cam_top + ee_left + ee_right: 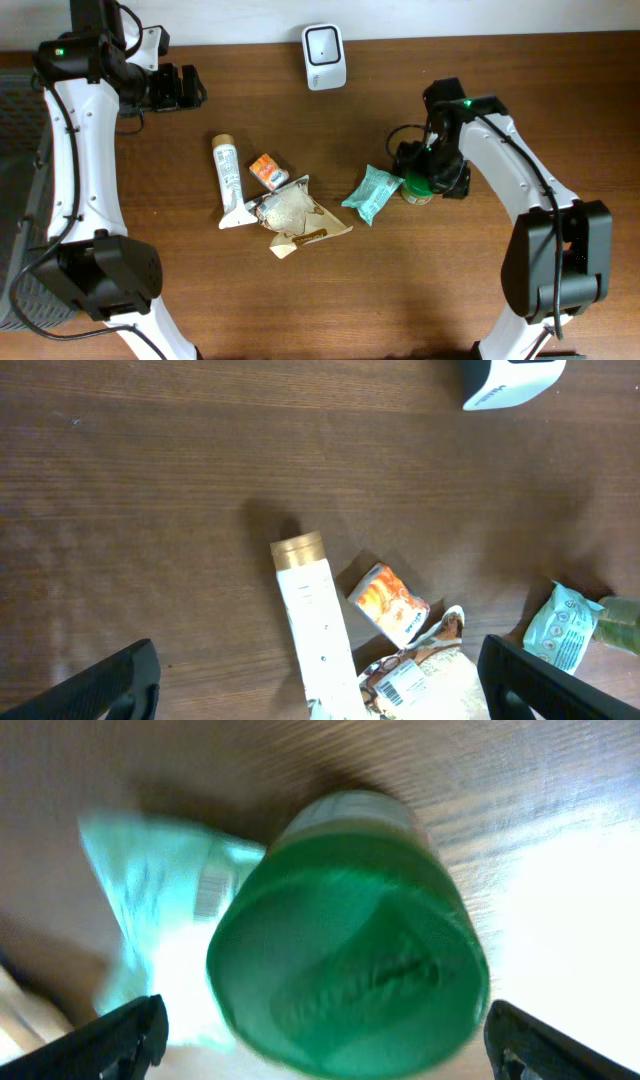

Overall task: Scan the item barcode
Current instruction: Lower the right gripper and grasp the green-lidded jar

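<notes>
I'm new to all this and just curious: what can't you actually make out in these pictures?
- Jar label: the right wrist view is blurred and looks down on its top; overhead, the right arm partly covers it.
- Scanner: cut off by the top edge in the left wrist view.
- Bag barcode label: print too small to read there or overhead.

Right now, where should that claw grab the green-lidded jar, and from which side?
Probably around the round green lid, coming straight down. The jar stands upright with its lid facing the right gripper, whose open fingers flank it. The teal packet lies close beside it, so a sideways approach looks harder.
</notes>
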Robot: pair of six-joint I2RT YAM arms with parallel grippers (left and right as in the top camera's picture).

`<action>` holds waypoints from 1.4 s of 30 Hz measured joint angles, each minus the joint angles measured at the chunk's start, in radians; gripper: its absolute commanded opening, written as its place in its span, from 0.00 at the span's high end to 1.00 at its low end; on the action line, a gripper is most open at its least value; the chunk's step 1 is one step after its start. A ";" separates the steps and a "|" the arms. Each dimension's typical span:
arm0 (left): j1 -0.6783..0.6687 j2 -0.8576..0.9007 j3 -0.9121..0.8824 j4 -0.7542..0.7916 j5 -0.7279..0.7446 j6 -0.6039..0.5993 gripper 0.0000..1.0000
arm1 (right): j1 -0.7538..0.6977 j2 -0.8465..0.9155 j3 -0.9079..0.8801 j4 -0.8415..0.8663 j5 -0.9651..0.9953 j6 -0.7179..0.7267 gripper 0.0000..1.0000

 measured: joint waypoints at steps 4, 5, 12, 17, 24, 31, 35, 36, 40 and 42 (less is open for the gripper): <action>0.000 0.000 0.000 0.000 0.000 0.000 0.01 | 0.000 0.000 0.048 0.017 0.048 -0.401 0.02; 0.000 0.000 0.000 0.000 0.000 0.000 0.01 | 0.000 0.000 0.048 0.027 0.058 -0.453 0.02; 0.000 0.000 0.000 0.000 0.000 0.000 0.01 | 0.000 0.018 0.048 0.031 0.039 -0.766 0.02; 0.000 0.000 0.000 0.000 0.000 0.000 0.01 | 0.000 0.056 0.048 -0.005 0.038 -0.834 0.13; 0.000 0.000 0.000 0.000 0.000 0.000 0.01 | 0.000 0.092 0.048 -0.005 0.038 -0.840 0.23; 0.000 0.000 0.000 0.000 0.000 0.000 0.01 | 0.000 0.091 0.048 0.017 0.154 -0.441 0.23; 0.000 0.000 0.000 0.000 0.000 0.000 0.01 | 0.000 0.091 0.048 0.067 0.163 -0.047 0.26; 0.000 0.000 0.000 0.000 0.000 0.000 0.01 | 0.000 0.091 0.048 0.099 0.146 0.050 0.28; 0.000 0.000 0.000 0.000 0.000 0.000 0.01 | 0.000 0.091 0.048 0.191 0.085 0.231 0.25; 0.000 0.000 0.000 0.000 0.000 0.000 0.01 | -0.001 0.091 0.048 0.183 0.103 0.236 0.20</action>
